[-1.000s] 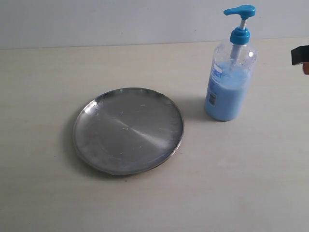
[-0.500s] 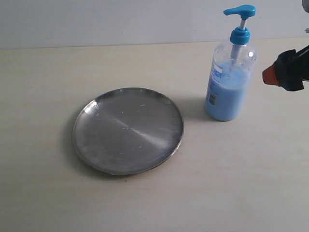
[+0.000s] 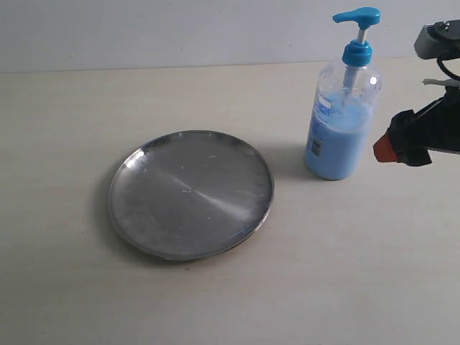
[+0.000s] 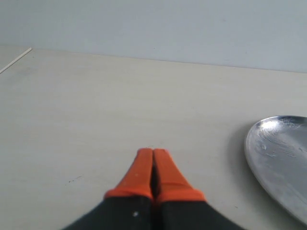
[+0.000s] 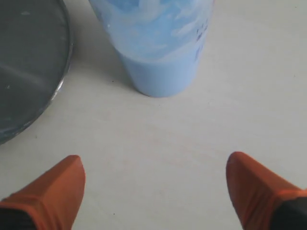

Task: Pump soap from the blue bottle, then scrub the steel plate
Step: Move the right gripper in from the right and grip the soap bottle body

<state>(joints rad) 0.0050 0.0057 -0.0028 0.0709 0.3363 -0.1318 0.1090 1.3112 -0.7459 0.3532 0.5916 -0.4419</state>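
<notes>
Shiny silver metal, round and shallow with a raised rim and faint scratches, forms the plate (image 3: pixel 191 194), which lies on the pale matt table (image 3: pixel 72 287) left of centre. To its right and slightly farther back, apart from it, the clear plastic bottle (image 3: pixel 341 122) stands upright, round-shouldered, with a bright blue pump head (image 3: pixel 357 16) and milky pale blue soap (image 3: pixel 332 151) inside. In the exterior view only one orange tip of the right gripper (image 5: pixel 158 187) is seen, just right of the bottle; its wrist view shows the tips spread wide, nothing between them. The left gripper (image 4: pixel 152 165), shown only by its wrist view, has its tips pressed together, empty, high above the table, well to the left of the plate.
</notes>
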